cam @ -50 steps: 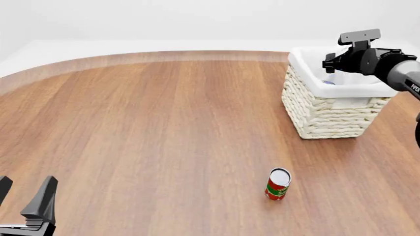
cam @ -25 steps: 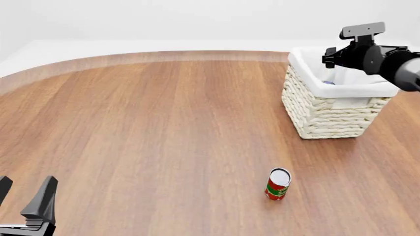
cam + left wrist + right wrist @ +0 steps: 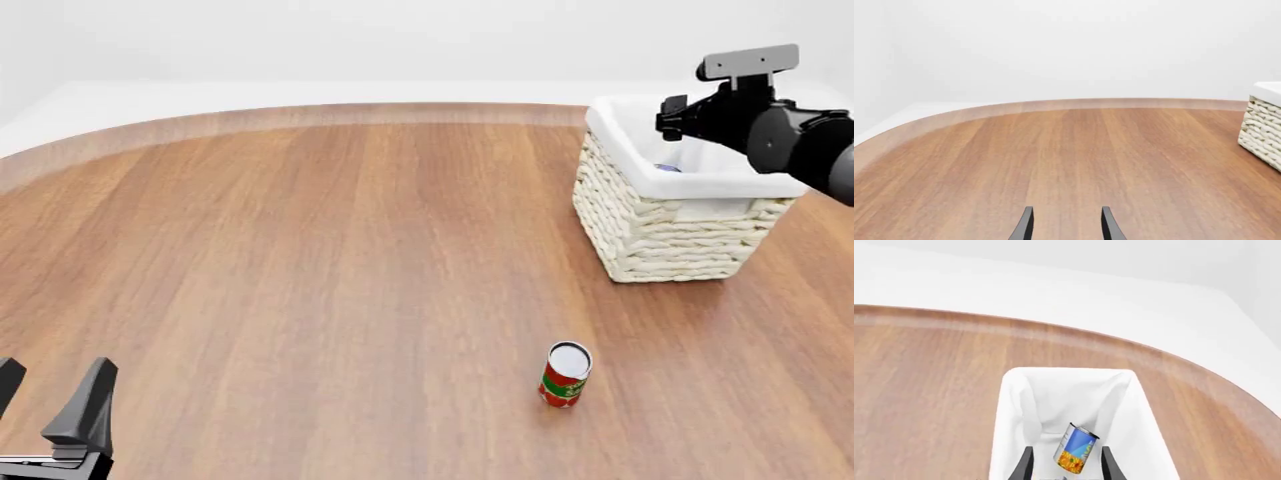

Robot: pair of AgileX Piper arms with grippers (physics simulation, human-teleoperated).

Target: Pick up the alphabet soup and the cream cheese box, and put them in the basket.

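Observation:
The alphabet soup (image 3: 1076,449) lies tilted inside the basket (image 3: 1014,405), on its white liner; only a blue sliver of it (image 3: 667,166) shows in the front view. The basket (image 3: 667,225) stands at the back right of the table. My right gripper (image 3: 677,125) hangs above the basket's opening, open and empty, its fingertips (image 3: 1025,464) on either side of the can in the right wrist view but above it. My left gripper (image 3: 47,402) is open and empty at the front left, and it also shows in the left wrist view (image 3: 1066,227). The cream cheese box is out of view.
A red and green can (image 3: 566,373) stands upright on the wooden table (image 3: 334,260), in front of the basket. The basket's corner (image 3: 1262,125) shows at the edge of the left wrist view. The table's curved far edge meets a white floor.
My right gripper has risen a little and drifted right above the basket. The soup can stays in the basket. The left arm has not moved.

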